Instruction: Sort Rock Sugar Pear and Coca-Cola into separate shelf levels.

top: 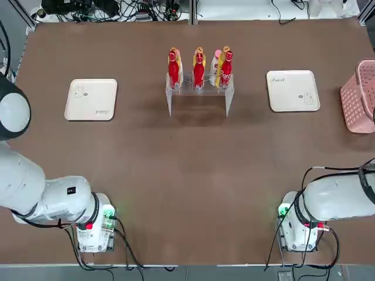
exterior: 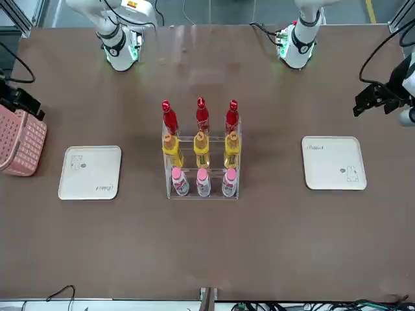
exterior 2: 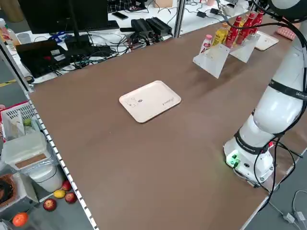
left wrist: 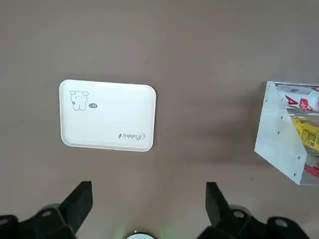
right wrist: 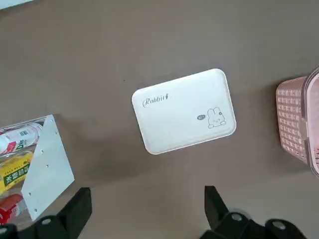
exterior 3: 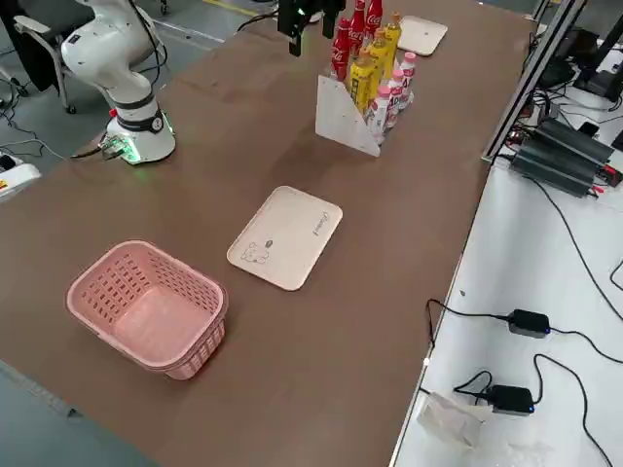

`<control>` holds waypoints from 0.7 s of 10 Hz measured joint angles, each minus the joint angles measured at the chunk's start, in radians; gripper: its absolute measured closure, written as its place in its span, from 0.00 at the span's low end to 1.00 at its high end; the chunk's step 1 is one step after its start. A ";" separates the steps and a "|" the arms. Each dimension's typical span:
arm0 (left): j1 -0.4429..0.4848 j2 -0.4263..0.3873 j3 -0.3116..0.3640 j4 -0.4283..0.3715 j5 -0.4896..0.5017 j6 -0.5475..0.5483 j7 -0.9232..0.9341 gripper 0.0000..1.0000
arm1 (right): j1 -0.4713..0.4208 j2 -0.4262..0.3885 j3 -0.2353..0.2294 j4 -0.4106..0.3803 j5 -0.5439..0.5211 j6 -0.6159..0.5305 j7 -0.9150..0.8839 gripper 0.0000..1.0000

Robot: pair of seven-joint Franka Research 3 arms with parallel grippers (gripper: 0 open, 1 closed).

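Figure: the clear acrylic three-tier rack [exterior: 202, 165] is standing mid-worktop [exterior: 207, 253], already carrying three rows of bottles. In the front view, three Coca-Cola bottles [exterior: 201, 116] are sitting in the row nearest the robot, three Rock Sugar Pear bottles [exterior: 201, 148] are occupying the middle step, and three pink-capped bottles [exterior: 203, 183] are lining the row farthest from it; the two task drinks thus appear to be resting on separate levels, although the see-through walls are making the exact tier boundaries hard to read. The left gripper [left wrist: 144, 206] is hanging with its jaws spread wide and holding nothing, above the worktop near a cream tray [left wrist: 107, 115]. The right gripper [right wrist: 144, 211] is likewise gaping and empty, looking down on the other cream tray [right wrist: 183, 110] beside a pink basket [right wrist: 296, 124]. The slim plastic bottles are probably light to moderate in weight, smooth-walled, slightly yielding and prone to tipping. A grasp across the body just under the shoulder, approached from the robot's side, is looking soundest, since neighbours are standing close alongside.
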 joint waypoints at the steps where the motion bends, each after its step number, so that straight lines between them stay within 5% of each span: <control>1: -0.013 -0.005 0.008 0.000 0.000 -0.005 0.007 0.00 | 0.000 0.000 0.000 -0.012 0.000 0.006 0.001 0.00; 7: -0.129 -0.011 0.126 -0.011 -0.001 0.037 0.003 0.00 | -0.001 -0.001 -0.002 -0.019 -0.001 0.012 0.002 0.00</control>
